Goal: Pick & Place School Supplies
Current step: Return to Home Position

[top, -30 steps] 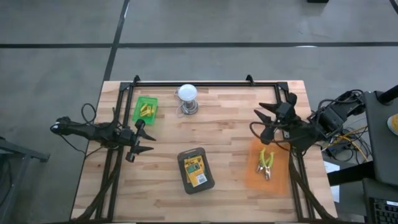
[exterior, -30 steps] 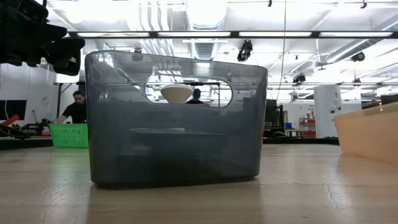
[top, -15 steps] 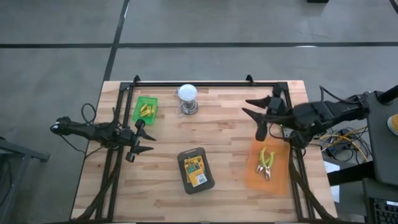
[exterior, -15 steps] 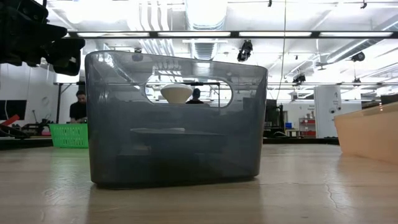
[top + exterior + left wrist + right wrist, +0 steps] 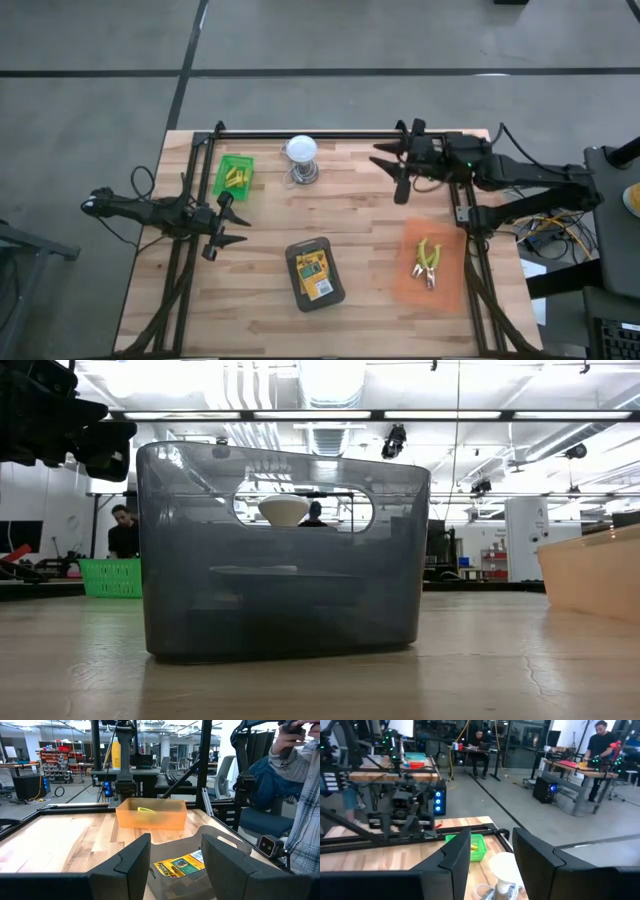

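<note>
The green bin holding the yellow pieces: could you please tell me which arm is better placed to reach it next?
Probably the left. The left gripper hangs open right beside the green bin, while the right gripper, also open, sits farther off, past the white bulb.

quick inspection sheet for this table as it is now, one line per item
surface: wooden table, black frame rails at its edges
job's things: crayon boxes in black bin; yellow pieces in green bin; green-handled tools in orange bin
clutter: white bulb on metal base, far middle
grippers: left gripper open, empty, above left side; right gripper open, empty, above far right
cables: loose bundle beyond the table's right edge
surroundings: person close beside the table; others farther off
</note>
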